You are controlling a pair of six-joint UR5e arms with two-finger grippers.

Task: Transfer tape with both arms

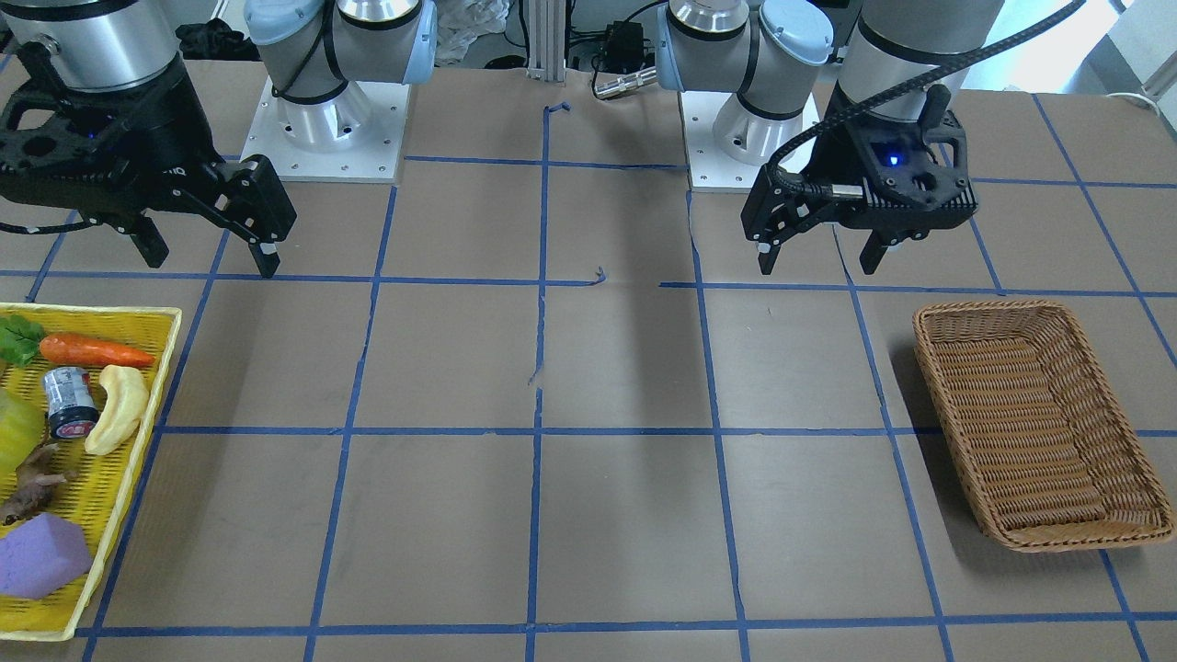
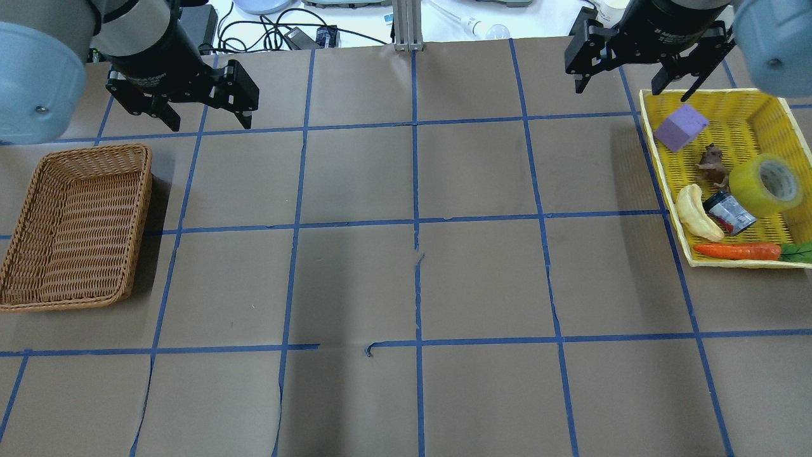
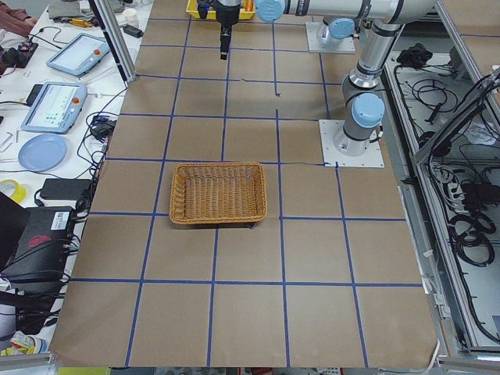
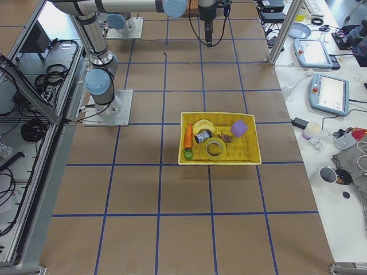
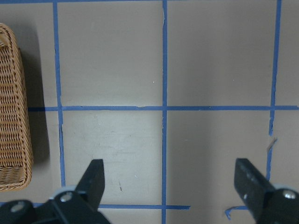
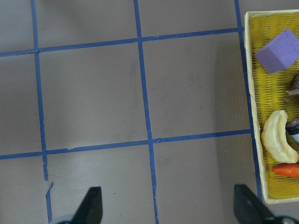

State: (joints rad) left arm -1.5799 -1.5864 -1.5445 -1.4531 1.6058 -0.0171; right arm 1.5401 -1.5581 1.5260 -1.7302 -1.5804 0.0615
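The tape point(image 2: 764, 184) looks light, stiff and slick-sided. I judge the best hold pinches its wall, one finger through the core. It lies tilted in the tray point(image 2: 663, 166) at the table's right end. The right gripper point(image 2: 629, 87) hovers wide open and empty beside the tray, well apart from the tape. The left gripper point(image 2: 209, 120), equally open and empty, hangs on the left, inward of the basket point(image 2: 76, 228).

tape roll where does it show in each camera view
Front-facing: tape at the left edge, cut off, in the yellow tray.
Overhead: far right, in the tray.
Exterior right: centre, in the tray.
Exterior left: cannot make it out; part of the tray shows at the top.
Left wrist: not in it.
Right wrist: not in it; the tray is cut off at the right.
Shared landmark: the tray.
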